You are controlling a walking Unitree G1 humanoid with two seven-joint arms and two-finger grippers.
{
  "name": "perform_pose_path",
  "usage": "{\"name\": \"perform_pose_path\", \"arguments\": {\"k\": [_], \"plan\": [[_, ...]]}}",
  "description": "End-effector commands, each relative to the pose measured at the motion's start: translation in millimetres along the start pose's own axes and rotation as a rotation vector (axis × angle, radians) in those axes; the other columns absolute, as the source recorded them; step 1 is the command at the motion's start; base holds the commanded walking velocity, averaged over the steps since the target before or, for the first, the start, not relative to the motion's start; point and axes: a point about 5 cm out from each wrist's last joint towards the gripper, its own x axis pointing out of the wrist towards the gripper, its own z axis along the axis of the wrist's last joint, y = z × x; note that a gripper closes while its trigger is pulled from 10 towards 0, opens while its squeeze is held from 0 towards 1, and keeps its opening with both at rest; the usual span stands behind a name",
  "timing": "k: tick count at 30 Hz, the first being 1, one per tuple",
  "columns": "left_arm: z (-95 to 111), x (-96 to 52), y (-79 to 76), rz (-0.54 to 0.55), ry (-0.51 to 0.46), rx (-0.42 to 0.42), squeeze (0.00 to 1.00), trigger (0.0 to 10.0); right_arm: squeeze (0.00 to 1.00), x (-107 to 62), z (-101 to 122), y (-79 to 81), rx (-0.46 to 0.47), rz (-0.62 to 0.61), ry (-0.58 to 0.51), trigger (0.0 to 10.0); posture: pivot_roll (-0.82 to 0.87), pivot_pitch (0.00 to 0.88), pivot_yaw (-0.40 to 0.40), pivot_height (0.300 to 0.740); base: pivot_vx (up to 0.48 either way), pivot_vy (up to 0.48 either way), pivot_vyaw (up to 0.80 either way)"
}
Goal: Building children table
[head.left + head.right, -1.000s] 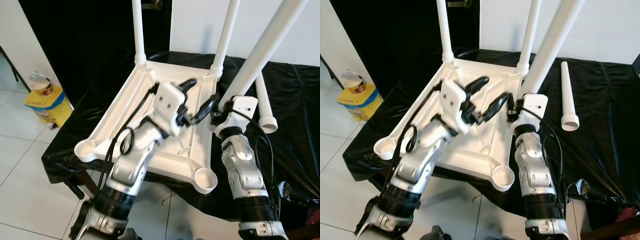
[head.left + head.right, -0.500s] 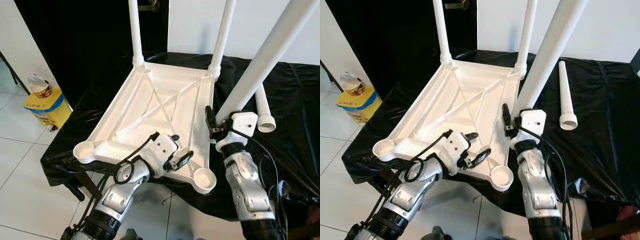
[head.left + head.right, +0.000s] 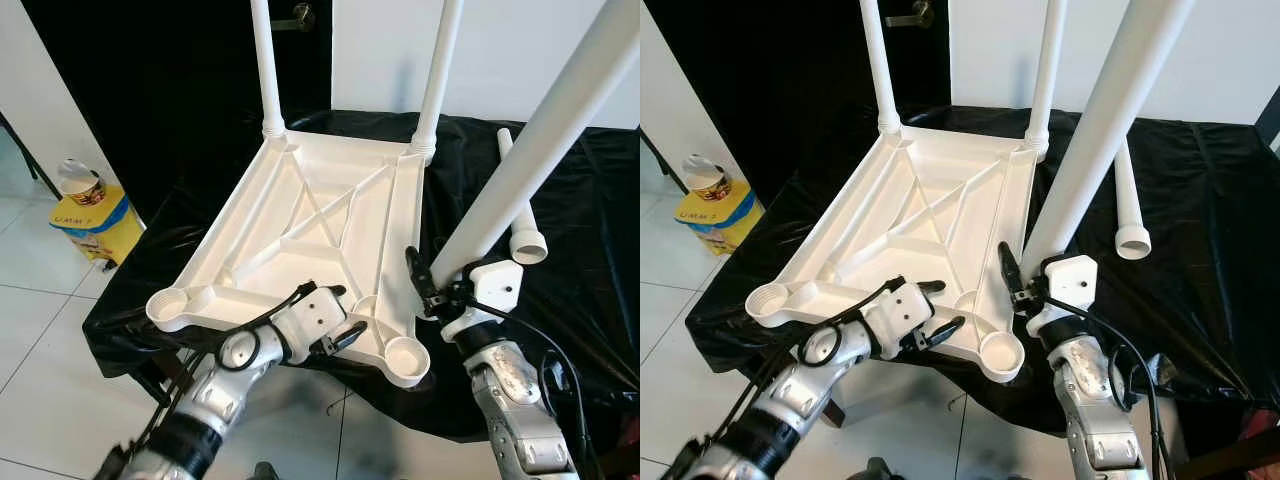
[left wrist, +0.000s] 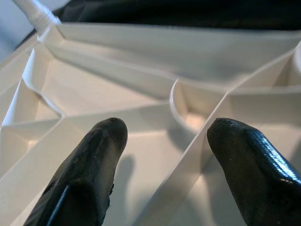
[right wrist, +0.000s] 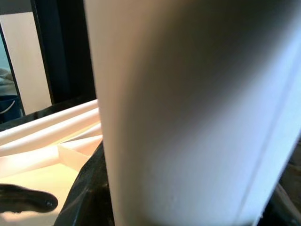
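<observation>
Jaws: left gripper open, nothing held, black fingers spread over the ribbed underside at the near edge of the tabletop, close to a round leg socket at the near right corner. Right gripper jaws closed on a white leg tube, held by its lower end; long axis runs diagonal, up and away to the robot's right, top out of frame.

Tabletop is white plastic, upside down on the counter, which is covered w/ black sheet. Long axis runs away from the robot, near edge overhanging the counter front. Two legs already seated in the far corners, both upright, pointing straight up. Near left socket open.

One more loose leg lies flat on the sheet right of the tabletop, axis pointing away from robot, open end nearest.

Yellow box w/ a cup on top sits on the tiled floor, left of counter.
</observation>
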Motion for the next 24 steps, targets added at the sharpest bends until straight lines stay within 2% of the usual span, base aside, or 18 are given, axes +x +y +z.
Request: {"name": "perform_pose_path", "arguments": {"k": [1, 2, 4, 5, 6, 7, 9, 10, 13, 14, 17, 19, 22, 24], "plan": [[-9.9, -0.3, 0.3, 0.045, 0.056, 0.017, 0.0, 10.0, 0.0, 0.0, 4.6, -1.6, -0.014, 0.003, -0.011, 10.0, -0.03, 0.021, 0.009, 0.74, 0.0, 0.0, 0.0], [-9.9, -0.3, 0.3, 0.045, 0.056, 0.017, 0.0, 10.0, 0.0, 0.0, 4.6, -1.6, -0.014, 0.003, -0.011, 10.0, -0.03, 0.021, 0.009, 0.74, 0.0, 0.0, 0.0], [-11.3, 2.6, 11.6, 0.057, 0.091, 0.082, 0.0, 10.0, 0.0, 0.6, 5.6, -0.4, -0.012, 0.006, -0.011, 10.0, -0.03, 0.023, 0.011, 0.74, 0.0, 0.0, 0.0], [-11.3, 5.4, 22.0, 0.083, 0.113, 0.107, 0.0, 10.0, 0.0, 0.9, 6.1, 0.2, -0.01, 0.008, -0.011, 10.0, -0.04, 0.025, 0.013, 0.74, 0.0, 0.0, 0.0], [-11.3, 5.4, 22.0, 0.083, 0.113, 0.107, 0.0, 10.0, 0.0, 0.9, 6.1, 0.2, -0.01, 0.008, -0.011, 10.0, -0.04, 0.025, 0.013, 0.74, 0.0, 0.0, 0.0], [-10.9, 8.8, 33.0, 0.115, 0.134, 0.136, 0.0, 10.0, 0.0, 1.1, 6.2, 1.0, -0.003, 0.013, -0.009, 10.0, -0.04, 0.027, 0.014, 0.74, 0.0, 0.0, 0.0], [-10.9, 8.8, 33.0, 0.115, 0.134, 0.136, 0.0, 10.0, 0.0, 1.1, 6.2, 1.0, -0.003, 0.013, -0.009, 10.0, -0.04, 0.027, 0.014, 0.74, 0.0, 0.0, 0.0], [-8.1, 16.9, 50.7, 0.181, 0.162, 0.164, 0.0, 10.0, 0.0, 1.3, 5.5, 5.9, 0.017, 0.048, 0.0, 10.0, -0.04, 0.03, 0.016, 0.74, 0.0, 0.0, 0.0], [-5.8, 23.6, 59.4, 0.236, 0.175, 0.143, 0.0, 10.0, 0.0, 1.3, 4.4, 9.6, 0.017, 0.068, 0.006, 10.0, -0.04, 0.03, 0.015, 0.74, 0.0, 0.0, 0.0], [-3.9, 26.6, 61.6, 0.247, 0.176, 0.162, 0.0, 10.0, 0.0, 1.3, 3.9, 10.4, 0.016, 0.072, 0.011, 10.0, -0.05, 0.031, 0.013, 0.74, 0.0, 0.0, 0.0], [-0.1, 30.1, 64.7, 0.263, 0.169, 0.173, 0.0, 10.0, 0.0, 0.9, 3.6, 10.7, 0.016, 0.077, 0.017, 10.0, -0.05, 0.032, 0.013, 0.74, 0.0, 0.0, 0.0], [8.2, 32.0, 64.8, 0.26, 0.107, 0.116, 0.0, 10.0, 0.0, 0.7, 3.2, 10.4, 0.013, 0.085, 0.023, 10.0, -0.06, 0.034, 0.012, 0.74, 0.0, 0.0, 0.0], [23.4, 30.0, 50.7, 0.143, -0.063, -0.004, 0.0, 10.0, 0.0, 0.8, 2.7, 9.4, 0.002, 0.091, 0.027, 10.0, -0.06, 0.037, 0.011, 0.74, 0.0, 0.0, 0.0], [23.4, 30.6, 50.5, 0.137, -0.069, -0.004, 0.0, 10.0, 0.0, 0.8, 2.8, 9.4, 0.003, 0.092, 0.028, 10.0, -0.06, 0.037, 0.011, 0.74, 0.0, 0.0, 0.0]]}}
